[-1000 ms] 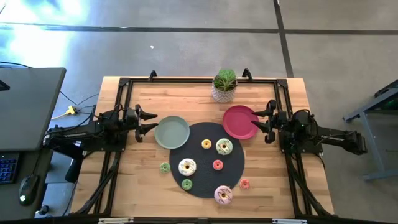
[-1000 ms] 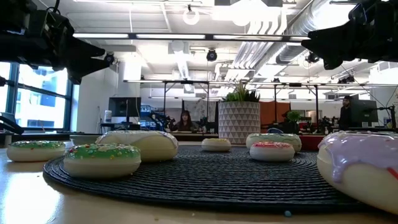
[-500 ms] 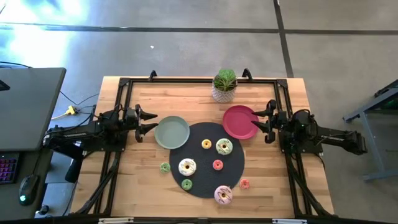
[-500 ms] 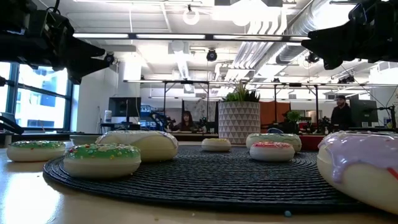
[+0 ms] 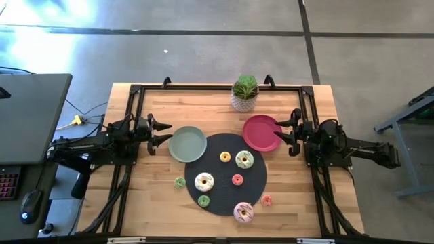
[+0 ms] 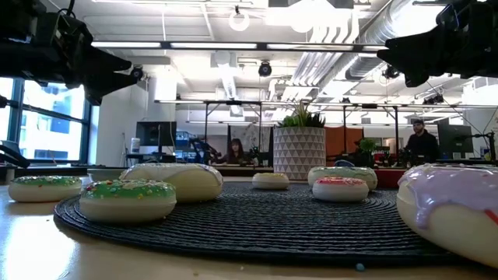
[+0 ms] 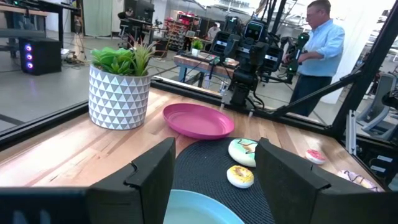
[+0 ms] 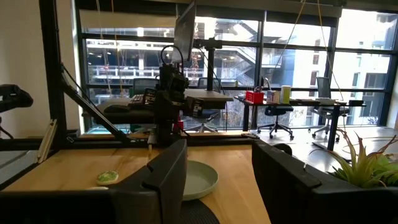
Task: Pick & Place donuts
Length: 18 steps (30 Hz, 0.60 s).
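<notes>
Here the pink-iced donut (image 6: 455,210) is cut off at the low view's edge; both the left gripper (image 5: 161,132) and right gripper (image 5: 285,130) hold fingers spread, empty.

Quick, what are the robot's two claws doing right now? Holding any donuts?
Left gripper: open, holding nothing, beside the sage-green plate.
Right gripper: open, holding nothing, at the pink-red plate.

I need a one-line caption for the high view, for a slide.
Two arms wait at the table's sides, left gripper by the green plate, right gripper by the pink plate, donuts untouched.
</notes>
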### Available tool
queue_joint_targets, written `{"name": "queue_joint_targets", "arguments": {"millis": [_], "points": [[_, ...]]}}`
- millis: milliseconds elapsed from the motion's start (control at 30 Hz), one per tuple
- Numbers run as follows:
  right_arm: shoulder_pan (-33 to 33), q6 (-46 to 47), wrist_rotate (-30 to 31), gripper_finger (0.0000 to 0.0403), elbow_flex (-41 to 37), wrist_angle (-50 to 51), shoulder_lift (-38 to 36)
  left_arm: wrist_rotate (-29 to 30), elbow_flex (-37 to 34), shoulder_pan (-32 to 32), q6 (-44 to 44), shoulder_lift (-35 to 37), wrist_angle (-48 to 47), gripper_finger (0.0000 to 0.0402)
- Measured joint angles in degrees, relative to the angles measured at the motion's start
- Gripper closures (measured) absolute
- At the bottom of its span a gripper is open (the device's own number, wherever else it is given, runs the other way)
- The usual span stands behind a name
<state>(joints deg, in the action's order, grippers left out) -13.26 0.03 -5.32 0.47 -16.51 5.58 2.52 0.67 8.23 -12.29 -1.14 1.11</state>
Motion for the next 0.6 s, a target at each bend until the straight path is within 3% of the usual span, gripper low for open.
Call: {"name": "queue_joint_targets", "arguments": {"millis": [600], "points": [[0.02,0.20,0.39,0.0232,-0.02,-0.04,0.00,0.00,0.00,0.02,0.00,-0.01,0.00,0.0188]]}}
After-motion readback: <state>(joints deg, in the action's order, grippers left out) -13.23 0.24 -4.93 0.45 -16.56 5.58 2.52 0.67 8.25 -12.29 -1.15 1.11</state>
